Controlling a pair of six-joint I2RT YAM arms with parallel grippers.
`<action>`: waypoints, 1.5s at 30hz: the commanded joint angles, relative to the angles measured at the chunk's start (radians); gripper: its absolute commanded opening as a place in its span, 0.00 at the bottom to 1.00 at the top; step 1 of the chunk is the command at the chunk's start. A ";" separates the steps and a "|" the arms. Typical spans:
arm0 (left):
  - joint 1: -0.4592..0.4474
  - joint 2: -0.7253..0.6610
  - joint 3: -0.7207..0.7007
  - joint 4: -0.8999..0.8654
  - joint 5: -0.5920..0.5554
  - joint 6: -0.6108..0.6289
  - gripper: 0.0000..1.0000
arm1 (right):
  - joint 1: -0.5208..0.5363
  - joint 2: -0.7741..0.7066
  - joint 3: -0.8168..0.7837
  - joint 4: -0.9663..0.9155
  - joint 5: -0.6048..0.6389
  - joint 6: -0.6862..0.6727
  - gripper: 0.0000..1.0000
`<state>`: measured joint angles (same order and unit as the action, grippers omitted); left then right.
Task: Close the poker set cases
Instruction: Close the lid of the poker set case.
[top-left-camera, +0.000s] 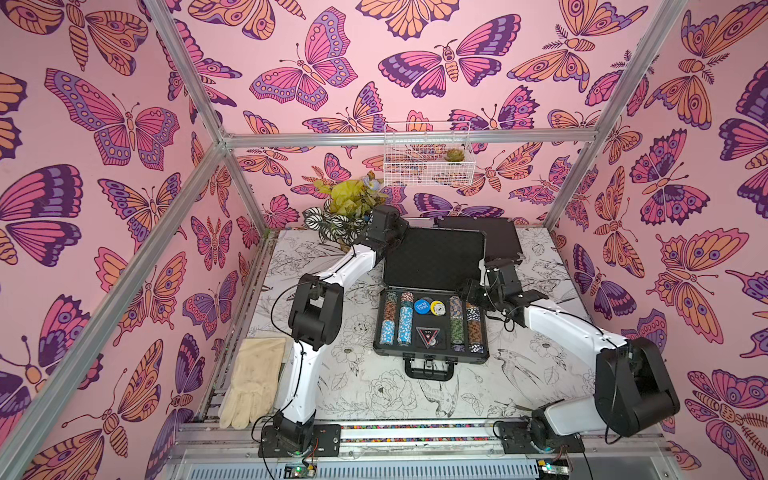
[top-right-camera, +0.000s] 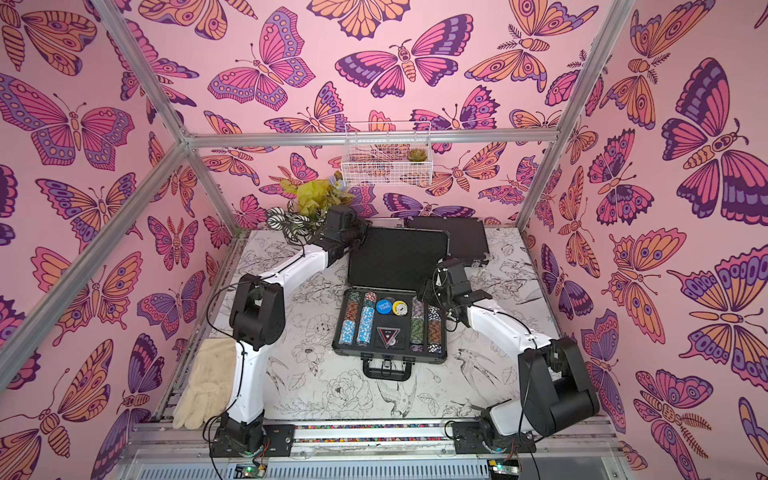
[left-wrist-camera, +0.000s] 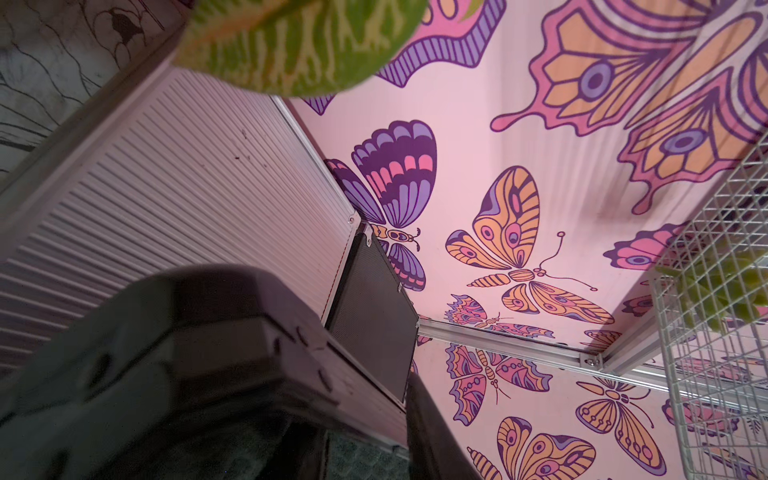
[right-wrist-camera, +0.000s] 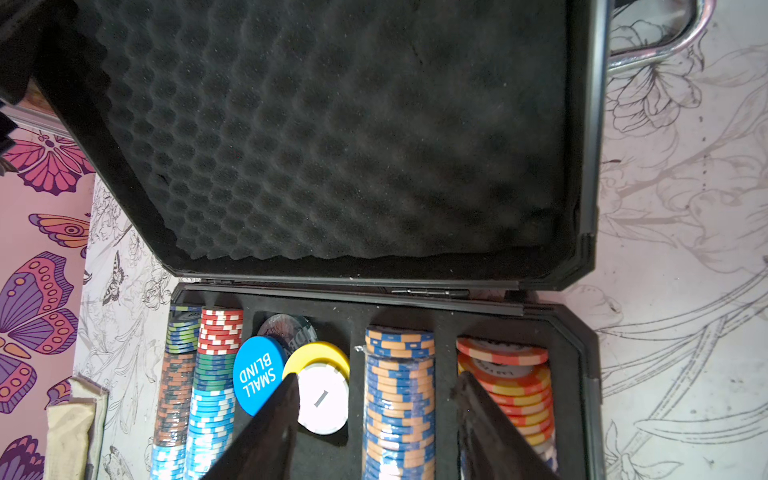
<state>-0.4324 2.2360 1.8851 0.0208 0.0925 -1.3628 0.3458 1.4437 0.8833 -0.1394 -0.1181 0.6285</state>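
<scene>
While its foam-lined lid (top-left-camera: 434, 257) stood open, the black silver-trimmed poker case (top-left-camera: 430, 356) looked stiff, best tipped by the top edge; left claw (top-left-camera: 395, 232) there, grip untellable, right claw (right-wrist-camera: 378, 376) gaped empty

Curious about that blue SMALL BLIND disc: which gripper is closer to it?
Right. The right gripper hovers over the open case, right by the blue disc; the left gripper is up behind the raised lid.
</scene>
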 joint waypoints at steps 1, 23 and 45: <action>0.014 0.034 0.042 0.025 0.009 -0.008 0.25 | 0.009 0.008 0.014 -0.005 -0.004 -0.001 0.61; -0.001 -0.210 -0.306 0.190 0.026 -0.008 0.09 | 0.008 -0.098 0.025 -0.104 0.082 -0.040 0.62; -0.095 -0.568 -0.757 0.228 -0.050 0.005 0.08 | -0.180 -0.291 -0.012 -0.335 0.282 -0.067 0.64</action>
<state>-0.5095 1.6825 1.1969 0.3676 0.0837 -1.4506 0.1955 1.1545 0.8833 -0.4194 0.1192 0.5751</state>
